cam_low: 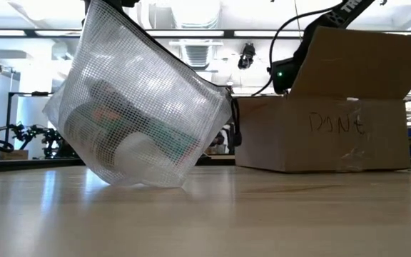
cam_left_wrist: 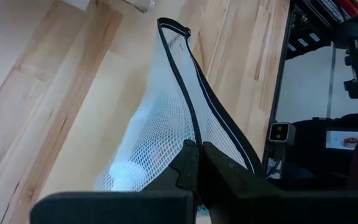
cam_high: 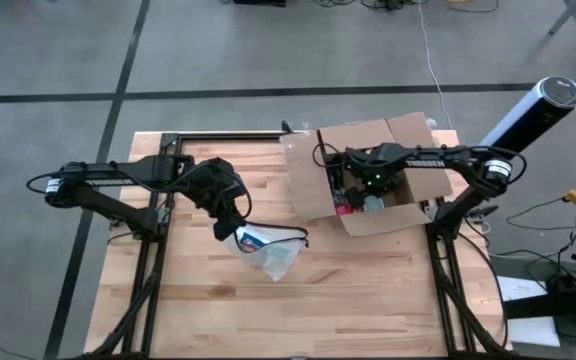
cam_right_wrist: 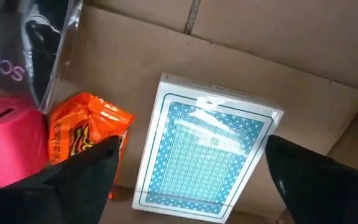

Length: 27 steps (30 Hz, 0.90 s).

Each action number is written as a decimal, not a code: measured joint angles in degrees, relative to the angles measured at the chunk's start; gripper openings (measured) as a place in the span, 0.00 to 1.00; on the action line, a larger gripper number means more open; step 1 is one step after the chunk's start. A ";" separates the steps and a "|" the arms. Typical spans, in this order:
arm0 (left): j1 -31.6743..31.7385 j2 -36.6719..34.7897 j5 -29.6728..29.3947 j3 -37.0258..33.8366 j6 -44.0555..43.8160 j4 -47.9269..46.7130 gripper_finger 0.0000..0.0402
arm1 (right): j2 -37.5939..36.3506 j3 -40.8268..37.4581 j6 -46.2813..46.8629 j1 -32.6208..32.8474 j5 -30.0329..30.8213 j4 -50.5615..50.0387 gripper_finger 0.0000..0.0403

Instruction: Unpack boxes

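Note:
The brown cardboard box (cam_high: 368,175) stands open on the table's right part, flaps up, with handwriting on its near wall (cam_low: 337,123). My right gripper (cam_right_wrist: 197,186) is down inside it, open, its fingers on either side of a blue-patterned card deck (cam_right_wrist: 207,152) lying on the box floor, touching nothing. Beside the deck are an orange snack packet (cam_right_wrist: 82,134), a pink item (cam_right_wrist: 5,140) and a clear bag (cam_right_wrist: 27,43). My left gripper (cam_high: 230,228), left of the box, is shut on a white mesh zip pouch (cam_high: 268,252) holding several small items (cam_low: 130,139). My left gripper pinches the mesh pouch at its black zipper edge (cam_left_wrist: 196,138), near one end of that edge, between the two shut fingers. It comes from above, slanting down. The pouch hangs tilted below the fingers, its lower corner (cam_low: 138,182) down at the table top.
The table is a bare wooden top (cam_high: 368,300) with free room in front of the box and the pouch. A black frame rail (cam_high: 228,135) runs along the far edge. A dark cylinder (cam_high: 528,115) stands off the table's far right corner.

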 joint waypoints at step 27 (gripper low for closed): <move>0.04 0.02 0.42 0.00 -0.72 0.02 0.00 | 0.83 3.95 -1.26 0.00 -2.76 1.74 0.71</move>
